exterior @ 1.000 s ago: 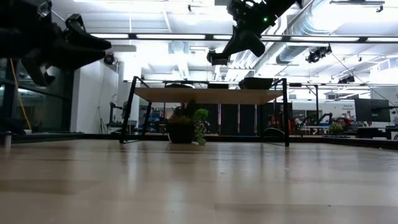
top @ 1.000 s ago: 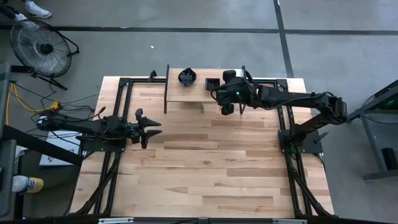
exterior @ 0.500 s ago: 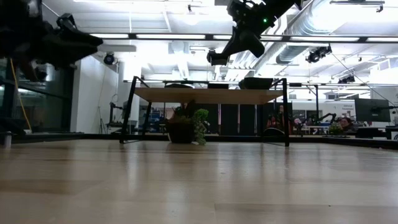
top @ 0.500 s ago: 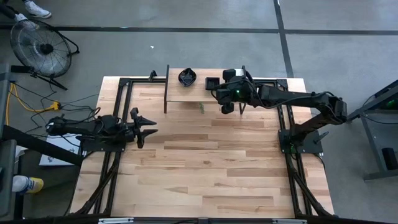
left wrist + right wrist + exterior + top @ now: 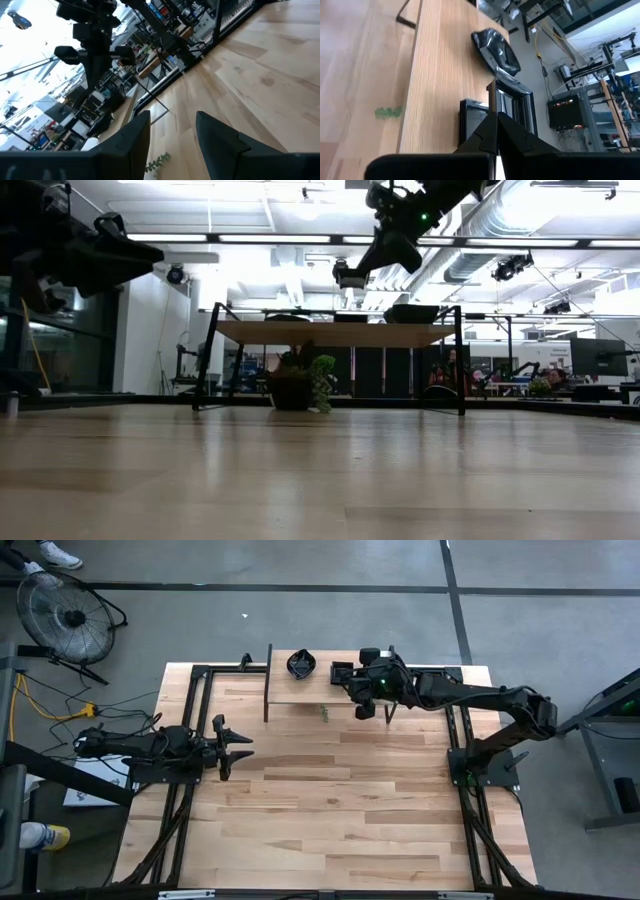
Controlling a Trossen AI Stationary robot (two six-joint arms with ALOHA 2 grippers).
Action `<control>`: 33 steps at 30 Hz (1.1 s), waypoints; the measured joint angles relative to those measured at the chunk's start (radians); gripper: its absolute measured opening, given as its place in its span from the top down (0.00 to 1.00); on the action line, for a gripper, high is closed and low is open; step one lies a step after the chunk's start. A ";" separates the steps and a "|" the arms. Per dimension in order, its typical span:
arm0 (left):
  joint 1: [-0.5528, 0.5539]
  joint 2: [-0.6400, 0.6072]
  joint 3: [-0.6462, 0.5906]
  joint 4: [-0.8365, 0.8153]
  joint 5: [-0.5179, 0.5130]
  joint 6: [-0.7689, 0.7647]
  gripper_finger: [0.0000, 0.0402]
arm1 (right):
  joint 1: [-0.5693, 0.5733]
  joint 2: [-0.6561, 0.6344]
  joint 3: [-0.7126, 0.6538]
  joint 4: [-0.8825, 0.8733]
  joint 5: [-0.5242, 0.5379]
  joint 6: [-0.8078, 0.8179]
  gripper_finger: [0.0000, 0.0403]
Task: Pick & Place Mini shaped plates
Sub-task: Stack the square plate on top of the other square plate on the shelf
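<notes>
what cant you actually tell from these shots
- High view: the right gripper covers the square plate; contact not visible.
- Right wrist view: shut fingers hide part of the square plate.
- Low view: the shelf is seen edge-on, so the plates' top faces are hidden.
- High view: rounded plate too small for detail.

Open tabletop (image 5: pixel 330 800) ahead, raised shelf (image 5: pixel 300 690) blocking far edge

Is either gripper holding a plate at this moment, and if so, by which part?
The right gripper is shut on the rim of a square plate standing on edge over the small shelf. The left gripper is open and empty.
</notes>
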 joint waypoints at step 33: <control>0.000 0.000 0.000 0.000 -0.002 0.002 0.62 | -0.112 0.122 0.000 0.022 -0.141 -0.010 1.00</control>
